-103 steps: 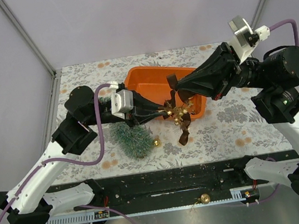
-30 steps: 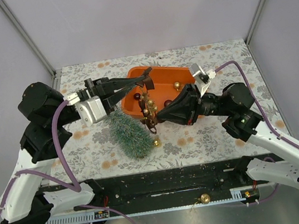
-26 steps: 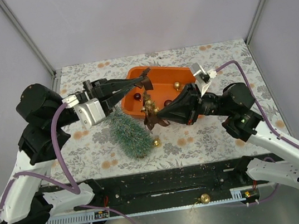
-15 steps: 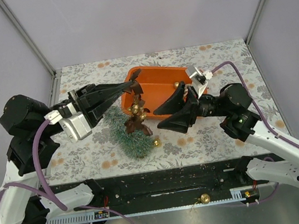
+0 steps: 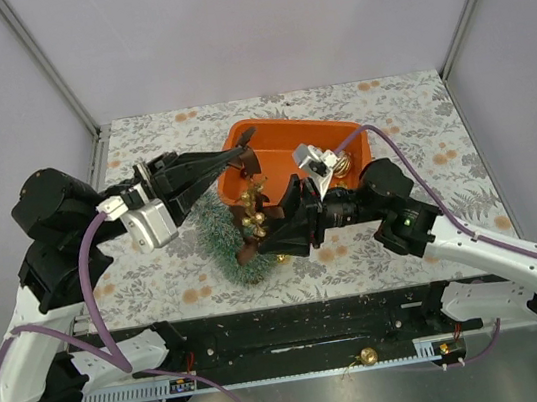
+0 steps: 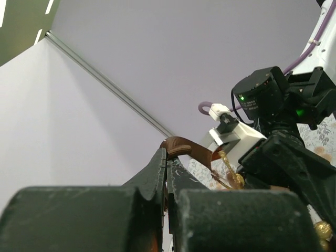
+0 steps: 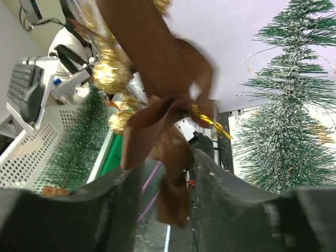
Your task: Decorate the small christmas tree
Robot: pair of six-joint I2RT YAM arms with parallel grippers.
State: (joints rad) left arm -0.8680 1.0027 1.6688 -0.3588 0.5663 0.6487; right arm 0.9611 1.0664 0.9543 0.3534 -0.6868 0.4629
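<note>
The small christmas tree (image 5: 221, 236) stands upright on the floral table, left of the orange tray (image 5: 284, 136). It also shows in the right wrist view (image 7: 287, 126). My left gripper (image 5: 238, 146) is shut on the top end of a brown ribbon garland (image 5: 251, 216) with gold baubles, which hangs over the tree. In the left wrist view the shut fingertips (image 6: 167, 153) pinch the ribbon (image 6: 191, 149). My right gripper (image 5: 268, 239) is open at the garland's lower end. In the right wrist view the ribbon tail (image 7: 170, 173) hangs loose between its spread fingers (image 7: 223, 181).
A gold bauble (image 5: 369, 356) lies on the black front rail. Another gold bauble (image 5: 341, 163) sits in the tray by the right arm's cable. Grey walls enclose the table at the back and sides.
My right arm has swung left and lower, bringing its open jaws around the garland's lower end beside the tree. My left gripper keeps hold of the ribbon's top end and has moved higher.
</note>
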